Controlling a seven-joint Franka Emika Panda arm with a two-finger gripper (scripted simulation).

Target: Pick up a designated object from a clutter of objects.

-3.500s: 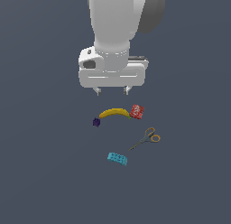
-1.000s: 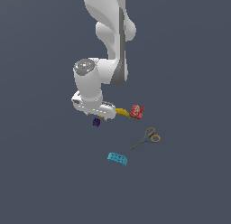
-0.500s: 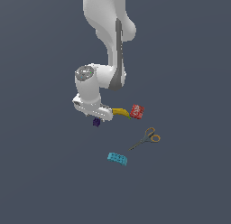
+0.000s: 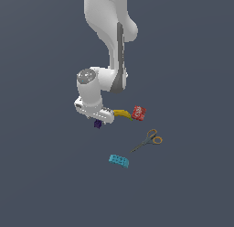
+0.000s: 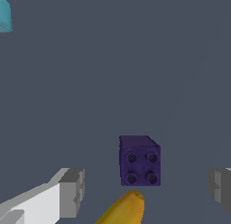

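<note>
Gripper (image 5: 144, 191) jaws stood wide apart, holding nothing: the wrist view showed one grey fingertip (image 5: 72, 191) on each side of the dark purple block (image 5: 140, 161), with clear floor between each pad and the block's faces. Compared with the frame from 3.5 s ago, when the hand hung high above the clutter with its fingers pointing down in open air, the arm had dropped and swung toward the exterior view's left, so the hand sat low over the block. Over the last second the change was smaller, only a slight further settling. My reading was that the approach was nearly done and closing the fingers was the step due next.

No table edge or corner showed in either view, so places could only be given among the objects. In the exterior view the dark purple block (image 4: 98, 124) lay just under the hand, at the left end of the yellow banana (image 4: 122, 114). The banana's tip looked almost touching the block in the wrist view, which could crowd the grasp. Beyond it sat the red patterned block (image 4: 139, 113), then the scissors (image 4: 148, 140) and the cyan studded brick (image 4: 119, 161), none of which had shifted
</note>
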